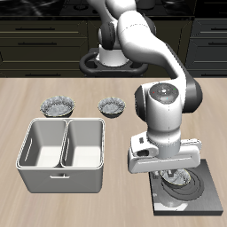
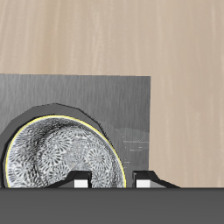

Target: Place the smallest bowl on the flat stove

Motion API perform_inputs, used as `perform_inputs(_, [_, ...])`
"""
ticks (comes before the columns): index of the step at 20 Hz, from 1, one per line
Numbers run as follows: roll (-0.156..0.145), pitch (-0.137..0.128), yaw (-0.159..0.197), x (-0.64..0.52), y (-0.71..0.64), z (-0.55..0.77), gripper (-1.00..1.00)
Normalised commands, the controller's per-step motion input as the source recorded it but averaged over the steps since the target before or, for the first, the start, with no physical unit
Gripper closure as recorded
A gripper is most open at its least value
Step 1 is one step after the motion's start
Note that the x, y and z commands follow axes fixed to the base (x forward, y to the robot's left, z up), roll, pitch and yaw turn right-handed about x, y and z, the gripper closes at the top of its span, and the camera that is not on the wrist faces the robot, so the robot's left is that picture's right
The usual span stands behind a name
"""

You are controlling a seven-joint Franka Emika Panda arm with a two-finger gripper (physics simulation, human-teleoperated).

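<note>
The smallest bowl (image 1: pixel 183 188), grey and fluted with a pale patterned inside, sits over the burner rings of the flat stove (image 1: pixel 211 177) near the table's front edge. My gripper (image 1: pixel 168 180) is low over it. In the wrist view the bowl (image 2: pixel 61 157) fills most of the dark slab (image 2: pixel 122 96). My gripper (image 2: pixel 112 181) straddles the bowl's rim, one fingertip (image 2: pixel 80 182) inside the bowl and the other outside, not shut on the rim.
Two larger fluted bowls stand farther back on the table, the widest (image 1: pixel 56 107) behind the bin and the mid-sized one (image 1: pixel 111 106) beside it. A light grey two-compartment bin (image 1: pixel 62 151) stands beside the stove.
</note>
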Motion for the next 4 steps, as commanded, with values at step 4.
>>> perform_inputs(4, [-0.005,-0.003,0.000,-0.09,-0.18,-0.01,-1.00])
